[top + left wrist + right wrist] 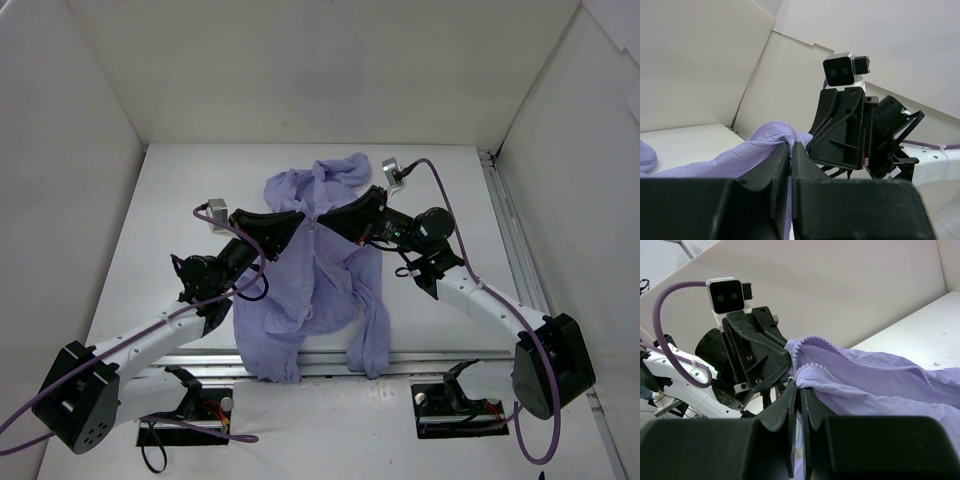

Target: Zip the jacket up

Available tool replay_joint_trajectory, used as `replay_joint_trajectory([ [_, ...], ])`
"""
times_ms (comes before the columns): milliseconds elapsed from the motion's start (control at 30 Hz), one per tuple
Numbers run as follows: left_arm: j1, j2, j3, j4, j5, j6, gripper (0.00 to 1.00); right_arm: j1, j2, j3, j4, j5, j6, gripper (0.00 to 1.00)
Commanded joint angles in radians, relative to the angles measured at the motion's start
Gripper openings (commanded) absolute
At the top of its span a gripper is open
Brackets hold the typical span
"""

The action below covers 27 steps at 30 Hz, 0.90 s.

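The lavender jacket lies on the white table, collar far, hem at the near rail. Its zipper runs up the middle. My left gripper is shut on the jacket fabric beside the zipper near the collar. My right gripper faces it from the right and is shut on the jacket's zipper edge, with a small metal pull at its fingertips. The two grippers nearly touch. Zipper teeth show on the open collar part.
White walls enclose the table on three sides. A metal rail runs across the near part of the table and another along the right side. The purple cables loop beside each arm.
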Motion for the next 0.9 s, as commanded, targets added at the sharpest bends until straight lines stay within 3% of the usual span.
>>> replay_joint_trajectory([
  [0, 0.009, -0.011, 0.039, 0.094, 0.022, 0.015, 0.0, -0.007, -0.004, 0.035, 0.1, -0.003, 0.005, 0.0],
  [867, 0.009, 0.008, 0.037, 0.115, 0.038, 0.0, 0.0, -0.009, 0.005, 0.049, 0.104, 0.003, 0.005, 0.0],
])
